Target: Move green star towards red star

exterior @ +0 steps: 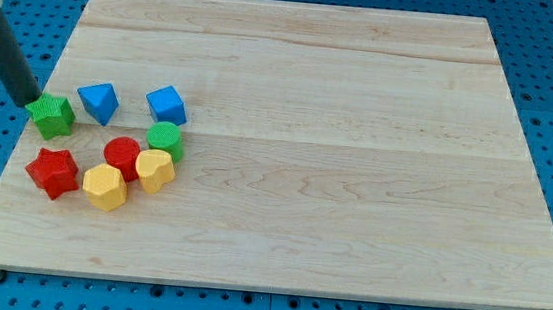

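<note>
The green star lies near the board's left edge. The red star lies below it, a short gap apart. My tip is the lower end of a dark rod that comes in from the view's top left. It stands at the green star's upper left corner, touching or nearly touching it.
A blue triangular block and a blue cube lie to the right of the green star. A green cylinder, a red cylinder, a yellow hexagonal block and a yellow heart-shaped block cluster right of the red star. The wooden board has its left edge close by.
</note>
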Available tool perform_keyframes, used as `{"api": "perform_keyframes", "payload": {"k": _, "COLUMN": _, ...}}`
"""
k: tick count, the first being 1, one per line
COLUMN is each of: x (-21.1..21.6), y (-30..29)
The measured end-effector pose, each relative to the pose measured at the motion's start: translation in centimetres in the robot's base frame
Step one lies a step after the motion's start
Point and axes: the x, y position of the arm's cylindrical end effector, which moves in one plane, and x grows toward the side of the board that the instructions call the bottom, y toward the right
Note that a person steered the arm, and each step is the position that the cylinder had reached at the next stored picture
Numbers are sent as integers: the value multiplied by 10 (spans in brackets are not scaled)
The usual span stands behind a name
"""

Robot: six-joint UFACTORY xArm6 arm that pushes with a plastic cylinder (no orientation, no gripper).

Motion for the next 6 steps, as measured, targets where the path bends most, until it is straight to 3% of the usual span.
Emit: {"api": "perform_keyframes", "payload": {"k": 6, "x": 1, "y": 25}}
